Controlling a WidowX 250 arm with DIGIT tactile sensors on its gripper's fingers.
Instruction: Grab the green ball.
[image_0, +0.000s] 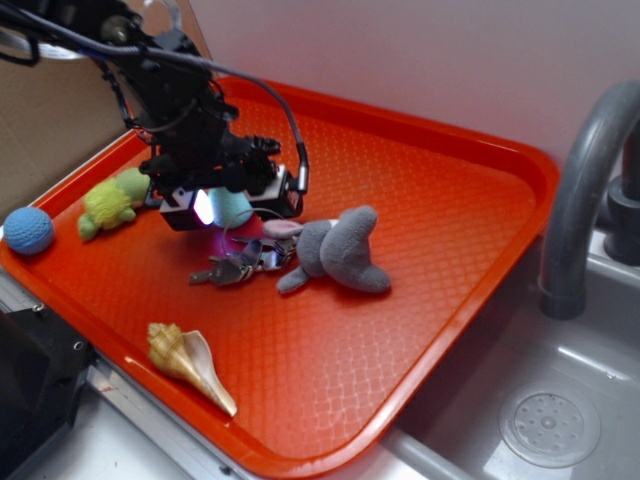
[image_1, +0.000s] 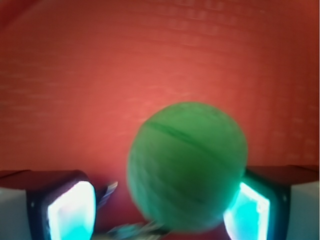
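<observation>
Exterior view first: the arm hangs low over the back left part of the orange tray (image_0: 450, 260), and tucked right under its gripper (image_0: 222, 208) I can just make out the green ball (image_0: 236, 208), a pale minty lump half hidden by the black hardware and a glowing white pad. From here it looks to sit a little above the tray surface, though the angle makes that hard to swear to. The wrist view is more telling: the ball fills the lower middle of the picture, blurred, with one lit finger (image_1: 250, 212) pressed against its right side and the other finger pad (image_1: 72, 212) standing off to the left with a gap of red tray showing between it and the ball. So the claw looks fully open around the ball and not squeezed onto both sides; it does not have a real hold yet. My reading is that the reaching is done and the ball is bracketed, but the firm close, and any lift to prove it, is left to do. Everything else on the tray (blue ball (image_0: 29, 230), plush turtle (image_0: 110, 203), seashell (image_0: 188, 362)) lies away from the grasp, except the keys and the grey elephant toy, which lie close by it.
</observation>
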